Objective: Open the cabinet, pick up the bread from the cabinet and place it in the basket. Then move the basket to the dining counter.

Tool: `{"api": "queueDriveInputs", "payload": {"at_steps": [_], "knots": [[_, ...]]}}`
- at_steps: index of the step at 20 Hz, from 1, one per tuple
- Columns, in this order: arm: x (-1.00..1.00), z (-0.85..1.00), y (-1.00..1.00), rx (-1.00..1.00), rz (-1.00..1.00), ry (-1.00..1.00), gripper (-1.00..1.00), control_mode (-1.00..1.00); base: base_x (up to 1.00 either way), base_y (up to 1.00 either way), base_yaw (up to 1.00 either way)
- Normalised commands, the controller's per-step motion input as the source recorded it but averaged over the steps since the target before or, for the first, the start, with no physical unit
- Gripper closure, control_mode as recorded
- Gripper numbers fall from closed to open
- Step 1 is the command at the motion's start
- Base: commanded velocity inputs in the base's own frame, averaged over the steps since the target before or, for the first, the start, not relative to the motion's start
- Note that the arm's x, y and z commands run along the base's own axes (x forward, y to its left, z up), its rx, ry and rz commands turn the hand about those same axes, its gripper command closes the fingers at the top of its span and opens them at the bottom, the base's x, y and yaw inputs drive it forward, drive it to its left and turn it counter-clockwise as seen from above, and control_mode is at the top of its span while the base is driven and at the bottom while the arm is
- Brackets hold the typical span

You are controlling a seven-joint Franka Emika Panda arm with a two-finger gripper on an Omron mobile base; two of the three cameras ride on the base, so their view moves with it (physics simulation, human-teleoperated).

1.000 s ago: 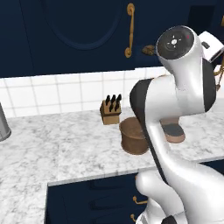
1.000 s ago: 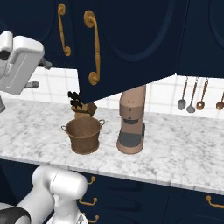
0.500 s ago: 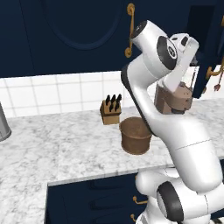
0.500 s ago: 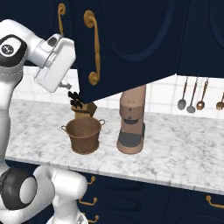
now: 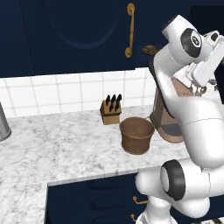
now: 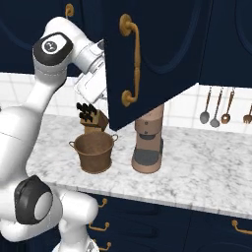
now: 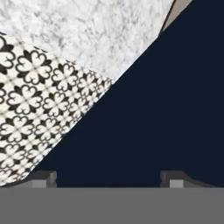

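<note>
The bread appears as a small golden-brown lump at the lower edge of the cabinet, just right of the brass handle in the left base view; it seems to sit on the cabinet's bottom shelf, though little of it is visible. Its long axis cannot be told from so small a glimpse. In the right base view the cabinet door stands swung out, and the hand is tucked behind it, up at cabinet height. The jaws stand wide apart with nothing between them, facing a dark navy surface in the hand view. By my reading, the bread lies off to the side behind the hand, and the jaws face the door, so the coming move is a push to open it further. The basket waits below on the bench, between the knife block and a brown appliance.
</note>
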Motion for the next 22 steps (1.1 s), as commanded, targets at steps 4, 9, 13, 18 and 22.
{"api": "queueDriveInputs", "payload": {"at_steps": [4,9,13,18,22], "knots": [[-0.54,-0.01,-1.00,0.01,-0.03,-0.01,-1.00,-1.00,0.00,0.00,0.00],[-0.29,-0.16,-0.98,0.05,0.04,-0.02,-1.00,-1.00,0.00,0.00,0.00],[-0.07,-0.14,-0.57,0.02,0.11,-0.01,-1.00,-1.00,0.00,0.00,0.00],[-0.03,-0.21,0.54,0.01,-0.09,0.00,-1.00,-1.00,0.00,0.00,0.00],[0.00,-0.47,0.99,0.11,-0.24,0.00,-1.00,-1.00,0.00,0.00,0.00]]}}
